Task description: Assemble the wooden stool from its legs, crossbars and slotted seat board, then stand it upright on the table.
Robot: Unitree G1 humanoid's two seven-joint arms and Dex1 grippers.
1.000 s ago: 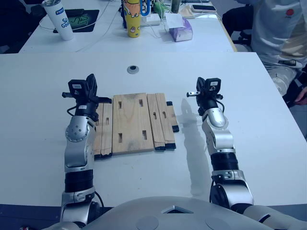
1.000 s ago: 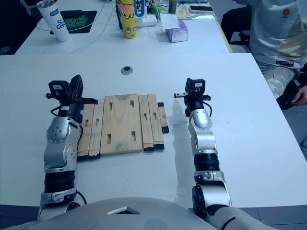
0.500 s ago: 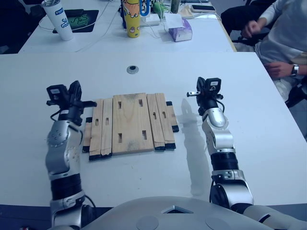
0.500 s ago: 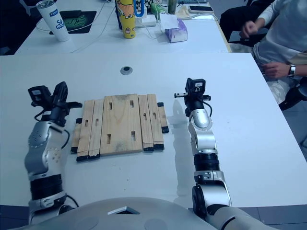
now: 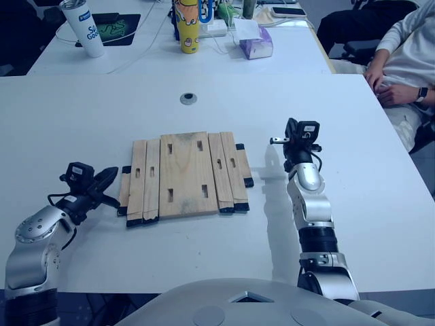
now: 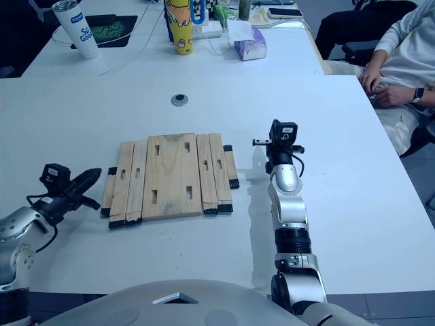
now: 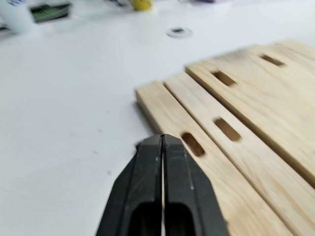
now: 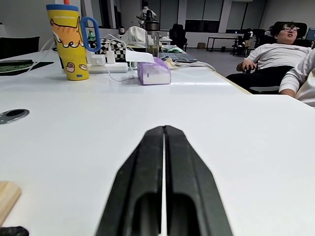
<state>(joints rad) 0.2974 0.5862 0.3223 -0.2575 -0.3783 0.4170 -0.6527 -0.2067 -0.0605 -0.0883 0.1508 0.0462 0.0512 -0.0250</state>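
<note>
Seat board [image 5: 183, 173] flat between slotted planks [image 5: 144, 178], left hand [image 7: 162, 142] and right hand [image 8: 164, 133] both pressed together

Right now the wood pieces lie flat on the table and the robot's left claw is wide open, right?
No. The wood pieces do lie flat on the table, but the left gripper is shut, fingers pressed together with nothing between them; the left wrist view shows it.

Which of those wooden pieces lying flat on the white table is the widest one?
The pale wooden board in the middle of the row, with four slots. The slotted wooden slats on either side of it are much narrower.
</note>
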